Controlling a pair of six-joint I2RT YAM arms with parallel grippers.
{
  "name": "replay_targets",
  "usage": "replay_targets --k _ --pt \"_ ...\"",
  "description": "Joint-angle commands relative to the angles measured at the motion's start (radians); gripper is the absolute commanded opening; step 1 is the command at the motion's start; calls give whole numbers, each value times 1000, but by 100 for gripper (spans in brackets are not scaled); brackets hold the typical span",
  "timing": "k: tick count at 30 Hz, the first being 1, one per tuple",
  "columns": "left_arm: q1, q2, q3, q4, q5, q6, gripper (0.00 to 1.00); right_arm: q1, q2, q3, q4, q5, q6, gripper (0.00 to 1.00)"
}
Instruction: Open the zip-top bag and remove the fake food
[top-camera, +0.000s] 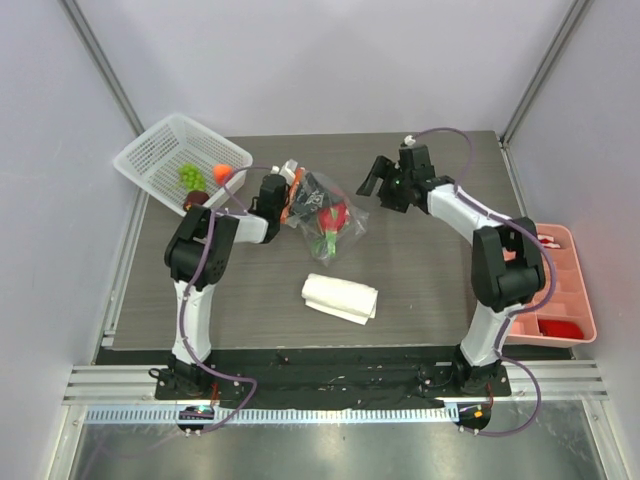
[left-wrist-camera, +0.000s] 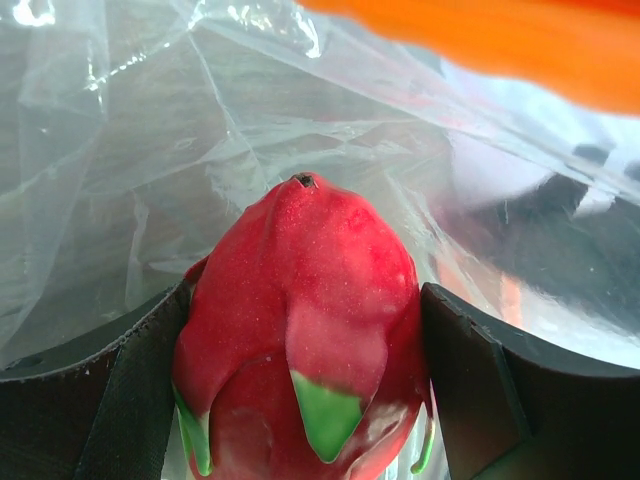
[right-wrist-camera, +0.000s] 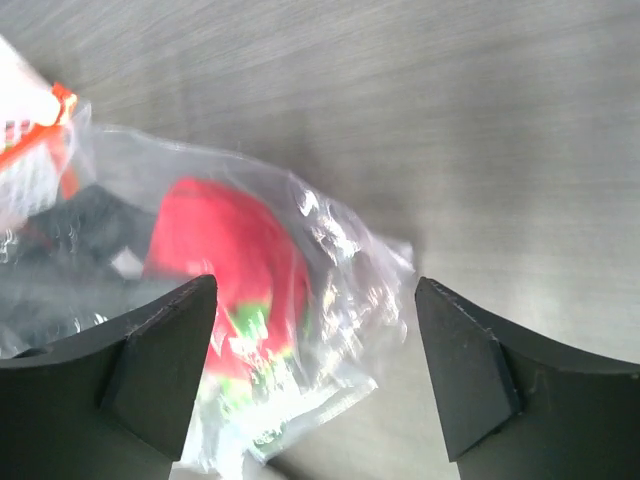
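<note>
The zip-top bag (top-camera: 349, 229) is clear, crinkly film, creased and glinting. It lies on the grey-brown wood-grain table (top-camera: 430, 280) near the middle, at 12 o'clock from a folded white cloth (top-camera: 340, 297). Its orange zipper strip (left-wrist-camera: 500, 45) runs along the edge toward 10 o'clock.

Inside the bag sits 1 piece of fake food, a dragon fruit (left-wrist-camera: 310, 250). It is a glossy red-pink egg shape with a fine speckled skin, a dark nub at its tip and green-tipped scales low down.

The left gripper (left-wrist-camera: 302, 300) reaches in from the 9 o'clock side with plastic all around it. Its 2 matte black fingers (left-wrist-camera: 470, 390) pinch the dragon fruit, 1 against each flank.

The right gripper (right-wrist-camera: 315, 290) hangs at 2 o'clock from the bag, apart from it. Its jaws are spread wide with nothing between them. Its wrist view looks down on the bag, blurred, with the red fruit showing through the film.

At the table's 10 o'clock corner a white plastic mesh basket (top-camera: 150, 150) sits tilted, partly off the edge. It holds bumpy green grapes (top-camera: 190, 176), a small orange (top-camera: 222, 172) and a dark purple fruit (top-camera: 195, 200).

At the 4 o'clock edge a pink divided tray (top-camera: 582, 300) has a red item (top-camera: 560, 327) in its nearest compartment.
</note>
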Motion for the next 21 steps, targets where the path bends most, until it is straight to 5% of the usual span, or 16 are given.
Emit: replay_targets --k 1,6,11,18,21 --pt "16 -102 -33 61 -8 -101 0 -10 -106 -146 58 -36 55 87" --pt "24 -122 -88 144 -47 -189 0 -14 -159 -277 148 -157 106 88" --pt "24 -120 -102 213 -77 -262 0 -11 -155 -436 516 -298 273 84" --pt "24 -82 -99 343 -87 -360 0 15 -89 -484 768 -312 379 80" --pt "24 -76 -97 348 -82 -368 0 15 -41 -476 837 -310 412 70"
